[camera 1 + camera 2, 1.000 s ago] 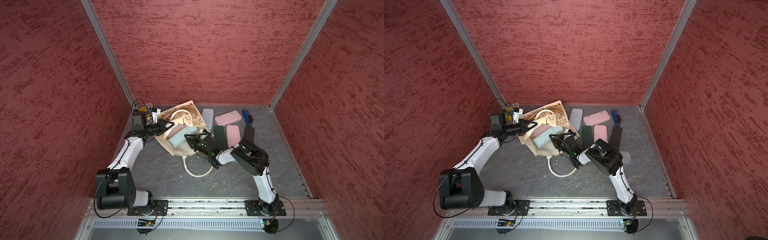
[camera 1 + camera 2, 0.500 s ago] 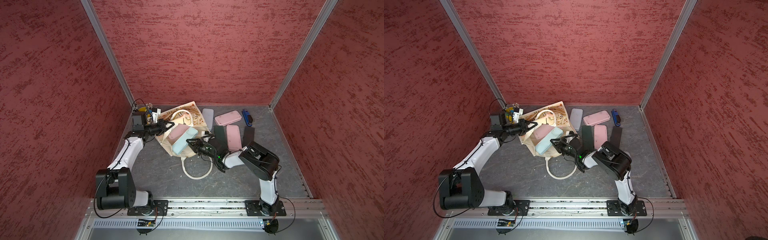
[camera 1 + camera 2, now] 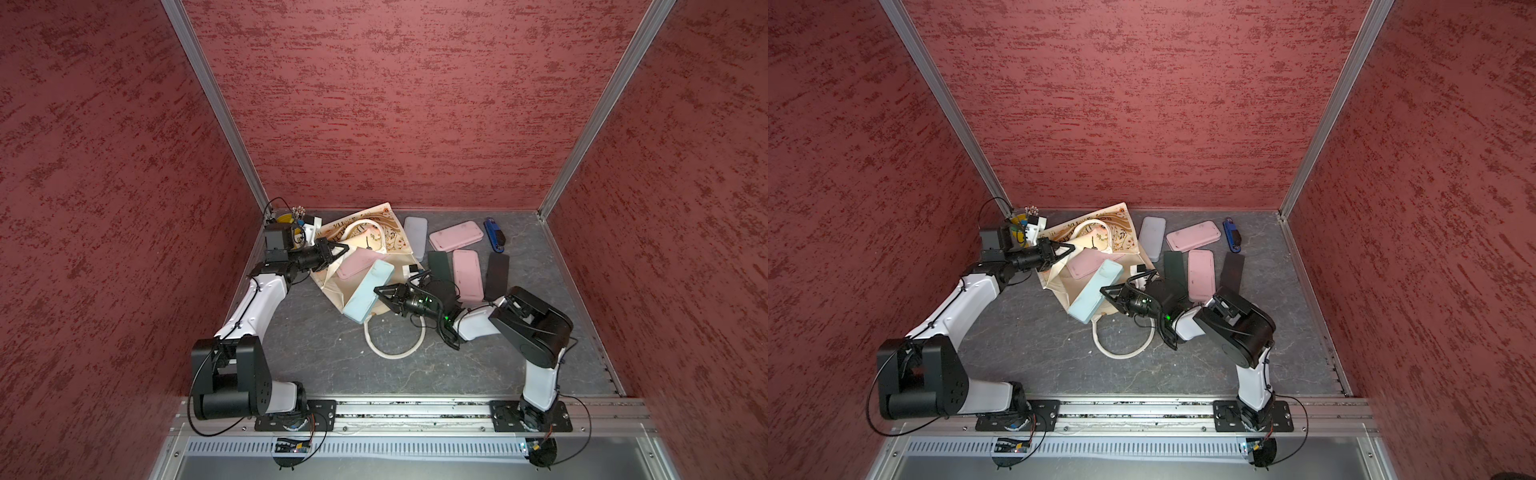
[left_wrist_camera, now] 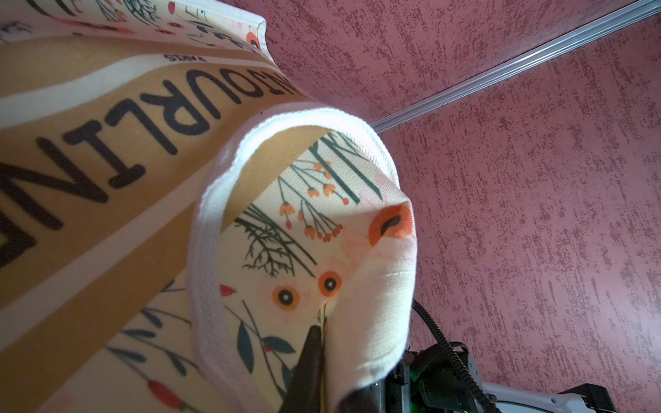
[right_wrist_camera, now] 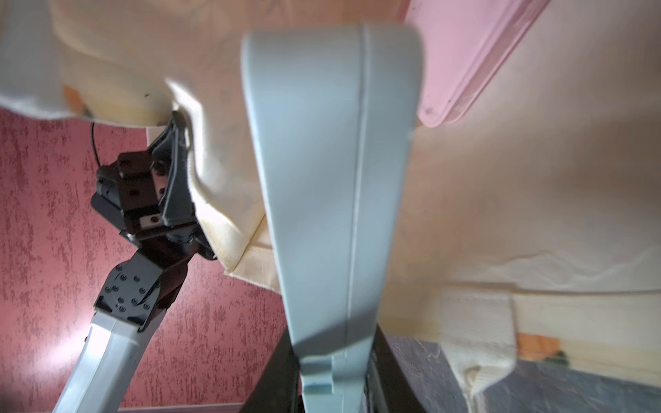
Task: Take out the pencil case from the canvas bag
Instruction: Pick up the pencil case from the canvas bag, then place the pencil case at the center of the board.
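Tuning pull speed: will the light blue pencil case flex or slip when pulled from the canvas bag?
Probably stiff: the light blue pencil case looks straight though the right gripper holds it by the middle. Its smooth shell might slip or pivot in that grip. The floppy canvas bag, pinched by the left gripper, may drag.

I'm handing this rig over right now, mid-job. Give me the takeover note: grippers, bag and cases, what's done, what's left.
Left gripper: shut on the rim of the canvas bag, holding the mouth open.
Right gripper: shut on the light blue pencil case.
The blue case lies across the bag's mouth, with its near end past the rim and its far end inside. A pink pencil case lies in the bag beside it.
Done: bag opened, blue case grasped and partly out.
Left: draw the blue case clear and set it on the table.
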`<action>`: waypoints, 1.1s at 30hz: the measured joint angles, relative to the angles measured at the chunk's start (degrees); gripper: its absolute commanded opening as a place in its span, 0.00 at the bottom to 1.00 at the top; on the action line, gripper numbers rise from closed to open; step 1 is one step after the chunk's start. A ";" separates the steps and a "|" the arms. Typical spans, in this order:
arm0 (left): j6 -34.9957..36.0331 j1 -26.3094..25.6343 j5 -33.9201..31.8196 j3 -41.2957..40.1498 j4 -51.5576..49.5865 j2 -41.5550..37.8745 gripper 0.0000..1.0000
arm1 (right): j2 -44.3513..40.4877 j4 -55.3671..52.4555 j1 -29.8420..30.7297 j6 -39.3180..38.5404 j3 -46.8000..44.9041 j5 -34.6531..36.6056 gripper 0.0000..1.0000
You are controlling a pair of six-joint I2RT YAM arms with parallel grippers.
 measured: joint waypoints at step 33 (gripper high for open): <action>0.00 0.61 -0.33 -0.24 0.00 -0.44 0.02 | -34.45 -42.99 -6.32 -35.78 2.95 6.51 0.05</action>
